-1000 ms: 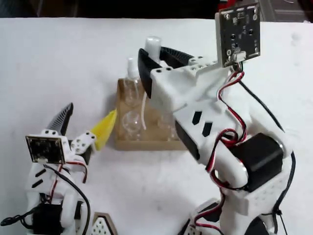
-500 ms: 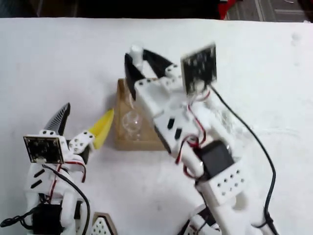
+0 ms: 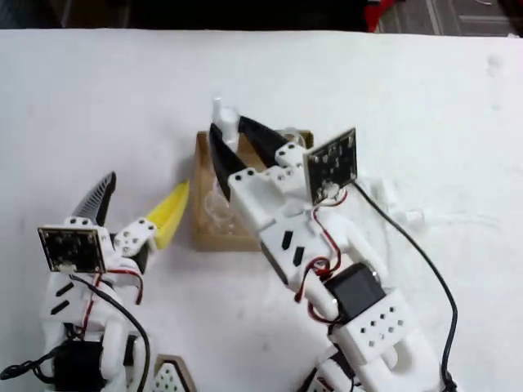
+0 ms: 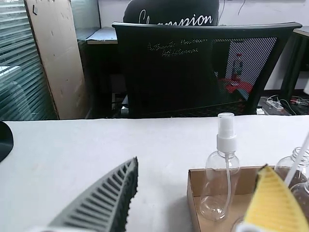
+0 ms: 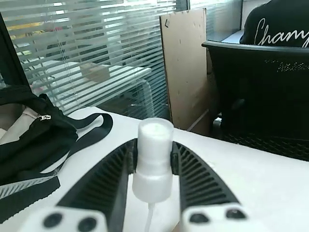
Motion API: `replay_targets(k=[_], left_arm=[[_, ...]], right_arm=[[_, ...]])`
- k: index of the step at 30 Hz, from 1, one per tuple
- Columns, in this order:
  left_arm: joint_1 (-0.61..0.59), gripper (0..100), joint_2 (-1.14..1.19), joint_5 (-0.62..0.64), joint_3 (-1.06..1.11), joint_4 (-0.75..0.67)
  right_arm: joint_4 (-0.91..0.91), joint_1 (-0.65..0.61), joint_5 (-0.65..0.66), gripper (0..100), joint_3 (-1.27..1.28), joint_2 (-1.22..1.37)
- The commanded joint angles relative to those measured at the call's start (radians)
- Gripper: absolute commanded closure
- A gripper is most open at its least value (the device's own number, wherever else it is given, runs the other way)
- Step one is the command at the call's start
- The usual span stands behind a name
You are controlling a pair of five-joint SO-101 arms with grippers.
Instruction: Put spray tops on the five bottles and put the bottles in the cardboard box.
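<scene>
Right end effector (image 3: 230, 133): gripping spray top (image 5: 153, 157) above cardboard box (image 3: 198, 194).
Left end effector (image 3: 147, 184): hovering open, left of cardboard box.

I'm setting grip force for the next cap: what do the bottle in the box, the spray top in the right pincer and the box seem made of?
Bottle: clear glossy plastic, probably; its dip tube shows through the wall, though glass can't be excluded. Spray top in the right pincer: opaque white plastic, smooth, slightly shiny. Cardboard box: matte brown board, plain uncoated walls.
</scene>
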Motion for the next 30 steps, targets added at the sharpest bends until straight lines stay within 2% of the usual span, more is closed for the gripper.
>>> replay_targets(k=[1,9,14,23,30], left_arm=[[-0.007,63,-0.004,0.014,-0.003,-0.026],[-0.007,63,-0.004,0.014,-0.003,-0.026],[-0.007,63,-0.004,0.012,-0.003,-0.026],[-0.007,63,-0.004,0.011,-0.003,-0.026],[-0.007,63,-0.004,0.011,-0.003,-0.026]], right_arm=[[-0.062,-0.002,0.017,98.3,0.017,-0.005],[-0.097,-0.001,0.018,98.3,-0.018,-0.035],[-0.097,-0.007,0.078,98.3,-0.017,-0.027],[-0.110,-0.022,0.078,98.3,0.097,-0.004],[-0.303,-0.035,0.078,98.3,0.273,0.004]])
